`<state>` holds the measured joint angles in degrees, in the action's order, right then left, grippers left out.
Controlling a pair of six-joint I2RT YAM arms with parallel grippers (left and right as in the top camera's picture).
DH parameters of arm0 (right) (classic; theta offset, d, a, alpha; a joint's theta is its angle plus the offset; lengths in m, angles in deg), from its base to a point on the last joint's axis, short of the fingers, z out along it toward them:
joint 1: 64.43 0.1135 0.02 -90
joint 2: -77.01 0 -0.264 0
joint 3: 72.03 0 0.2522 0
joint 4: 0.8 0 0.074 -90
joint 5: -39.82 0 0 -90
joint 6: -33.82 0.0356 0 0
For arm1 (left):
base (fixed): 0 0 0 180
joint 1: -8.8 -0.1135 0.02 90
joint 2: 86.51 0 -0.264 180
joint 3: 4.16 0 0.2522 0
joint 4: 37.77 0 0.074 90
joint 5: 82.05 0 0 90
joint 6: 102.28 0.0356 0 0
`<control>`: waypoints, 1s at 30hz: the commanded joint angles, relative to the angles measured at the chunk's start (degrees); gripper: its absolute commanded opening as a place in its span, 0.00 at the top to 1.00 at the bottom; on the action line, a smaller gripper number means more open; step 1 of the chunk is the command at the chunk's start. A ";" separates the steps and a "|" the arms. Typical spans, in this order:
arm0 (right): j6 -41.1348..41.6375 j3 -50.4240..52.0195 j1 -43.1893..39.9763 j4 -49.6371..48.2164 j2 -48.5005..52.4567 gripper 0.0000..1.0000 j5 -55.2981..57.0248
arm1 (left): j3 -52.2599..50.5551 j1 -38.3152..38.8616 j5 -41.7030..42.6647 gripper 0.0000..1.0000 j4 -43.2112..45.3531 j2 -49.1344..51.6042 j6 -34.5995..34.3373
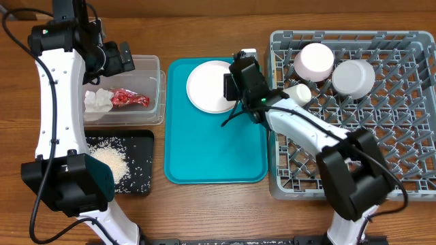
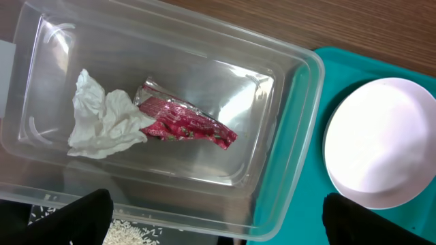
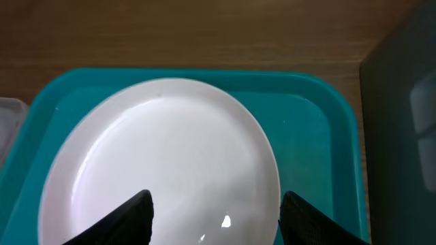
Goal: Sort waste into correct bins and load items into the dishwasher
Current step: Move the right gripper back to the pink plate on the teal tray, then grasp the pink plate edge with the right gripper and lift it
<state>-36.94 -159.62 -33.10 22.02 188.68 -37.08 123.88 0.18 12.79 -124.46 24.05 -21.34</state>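
A white plate [image 1: 206,85] lies at the back of the teal tray [image 1: 214,146]; it also shows in the right wrist view [image 3: 163,163] and the left wrist view [image 2: 381,143]. My right gripper [image 1: 234,85] [image 3: 214,218] is open, its fingers spread over the plate's right side. My left gripper [image 1: 121,58] [image 2: 214,221] is open and empty above the clear plastic bin [image 1: 158,95] [image 2: 300,102]. In the bin lie a red wrapper [image 1: 128,98] [image 2: 187,121] and a crumpled white tissue [image 1: 97,101] [image 2: 102,122].
A grey dish rack [image 1: 354,156] at the right holds a pink cup [image 1: 313,60], a white bowl [image 1: 353,76] and a small white cup [image 1: 297,93]. A black tray [image 1: 139,143] with spilled rice [image 1: 112,160] sits at the front left.
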 commanded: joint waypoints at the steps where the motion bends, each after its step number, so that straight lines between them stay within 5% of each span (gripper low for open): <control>1: 0.26 -1.14 0.33 -1.79 3.93 0.38 1.03 | 0.74 0.28 -0.46 0.00 -0.13 -0.74 -0.37; 22: -1.68 -1.16 5.79 -0.79 8.61 0.38 -6.34 | 0.74 0.28 -0.46 0.00 -0.13 -0.74 -0.37; 30: -1.68 -1.16 13.14 7.56 8.59 0.37 -7.91 | 0.74 0.28 -0.46 0.00 -0.13 -0.74 -0.37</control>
<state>-38.40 -161.08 -22.83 26.81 196.88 -41.82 123.88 0.18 12.79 -124.46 24.05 -21.34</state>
